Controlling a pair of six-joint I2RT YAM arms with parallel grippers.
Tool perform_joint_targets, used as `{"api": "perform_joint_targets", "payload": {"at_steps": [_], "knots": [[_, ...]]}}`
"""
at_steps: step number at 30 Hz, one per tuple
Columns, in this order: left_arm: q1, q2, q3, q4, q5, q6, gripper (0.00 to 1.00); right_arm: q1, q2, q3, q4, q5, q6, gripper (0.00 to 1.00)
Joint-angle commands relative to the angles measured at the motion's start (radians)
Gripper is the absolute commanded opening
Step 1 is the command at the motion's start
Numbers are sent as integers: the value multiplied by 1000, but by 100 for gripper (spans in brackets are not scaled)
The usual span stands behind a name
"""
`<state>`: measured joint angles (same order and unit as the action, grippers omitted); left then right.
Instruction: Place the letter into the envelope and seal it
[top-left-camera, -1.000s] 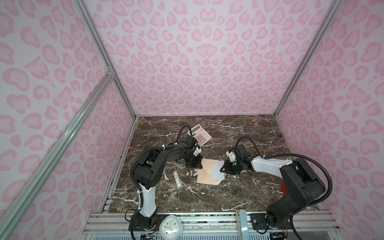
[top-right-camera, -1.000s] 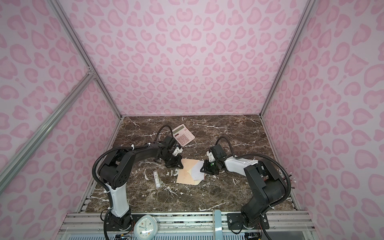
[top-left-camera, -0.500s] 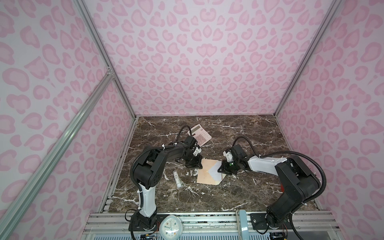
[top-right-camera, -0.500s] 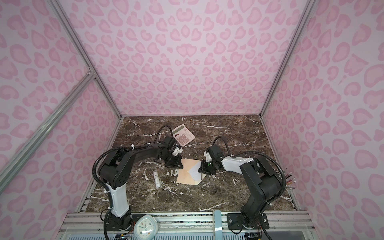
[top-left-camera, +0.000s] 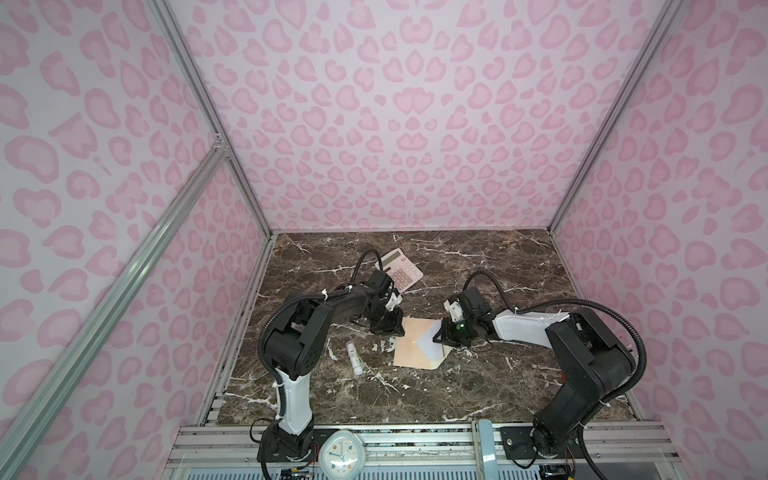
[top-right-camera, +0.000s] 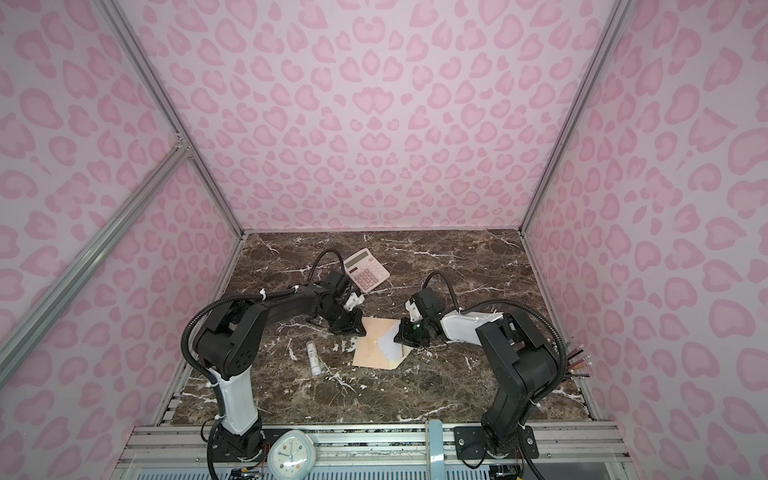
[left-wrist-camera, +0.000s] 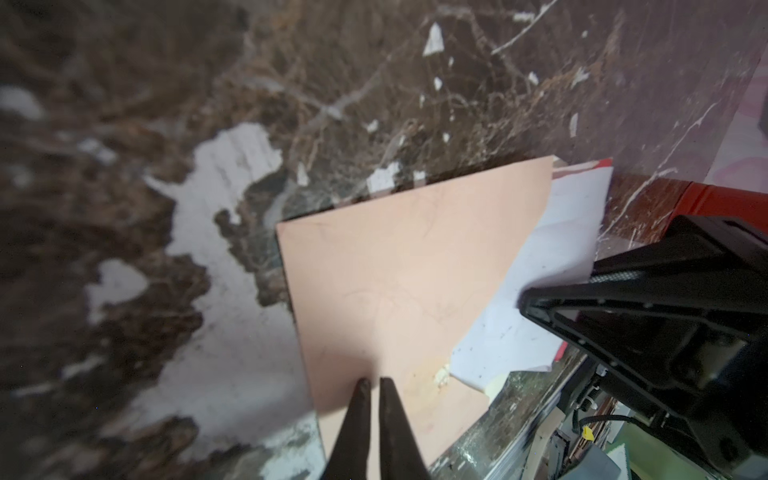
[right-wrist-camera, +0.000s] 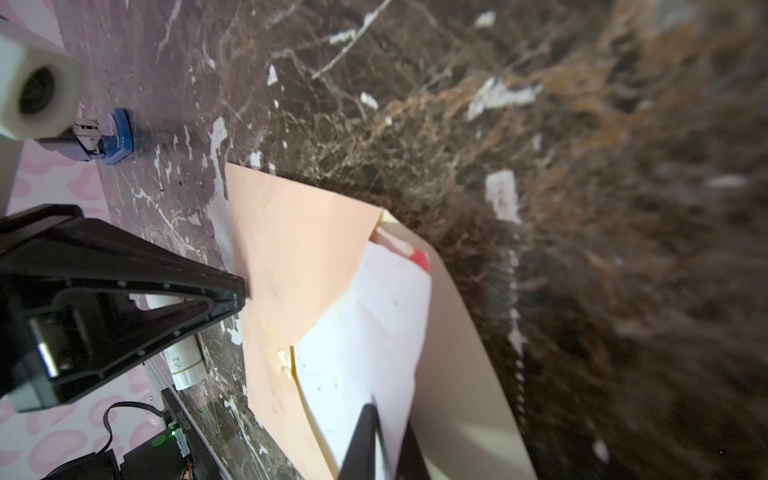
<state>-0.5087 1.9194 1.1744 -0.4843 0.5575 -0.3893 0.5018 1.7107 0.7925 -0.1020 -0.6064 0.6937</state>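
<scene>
The peach envelope (top-left-camera: 409, 349) (top-right-camera: 370, 353) lies flat mid-table, its cream flap (right-wrist-camera: 457, 332) open towards the right arm. The white, red-edged letter (top-left-camera: 430, 347) (top-right-camera: 390, 345) (right-wrist-camera: 374, 332) is partly tucked under the envelope's V-shaped pocket edge, and one red corner (right-wrist-camera: 419, 259) shows. My right gripper (top-left-camera: 436, 338) (right-wrist-camera: 388, 419) is shut on the letter's outer edge, with the sheet running between its fingers. My left gripper (top-left-camera: 400, 331) (left-wrist-camera: 374, 384) rests its tips on the envelope (left-wrist-camera: 395, 270) near its far left corner, shut but for a hairline slit, holding nothing.
A pink-keyed calculator (top-left-camera: 399, 268) lies behind the left arm. A white glue stick (top-left-camera: 353, 361) lies left of the envelope. A clock (top-left-camera: 341, 455) sits on the front rail and pencils (top-right-camera: 575, 361) stand at the right wall. Pink patterned walls enclose the table.
My right gripper has moved left towards the envelope with the letter, so less white sheet sticks out. The left gripper has stayed on the envelope's corner.
</scene>
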Motion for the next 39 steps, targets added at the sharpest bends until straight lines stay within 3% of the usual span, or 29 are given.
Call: {"api": "perform_joint_targets", "payload": {"at_steps": [1, 5, 15, 24, 39], "knots": [[6, -34, 14, -20, 11, 7, 20, -1, -1, -4, -4, 13, -2, 10], [9, -80, 10, -24, 31, 1, 28, -2, -5, 1, -7, 14, -3, 9], [33, -89, -68, 20, 74, -38, 34, -3, 5, 5, -6, 13, -1, 10], [41, -74, -89, 33, 112, -45, 35, -3, -24, 11, -76, 32, -27, 36], [41, -47, -111, 60, 143, -55, 34, -7, -49, 0, -123, 39, -51, 31]]}}
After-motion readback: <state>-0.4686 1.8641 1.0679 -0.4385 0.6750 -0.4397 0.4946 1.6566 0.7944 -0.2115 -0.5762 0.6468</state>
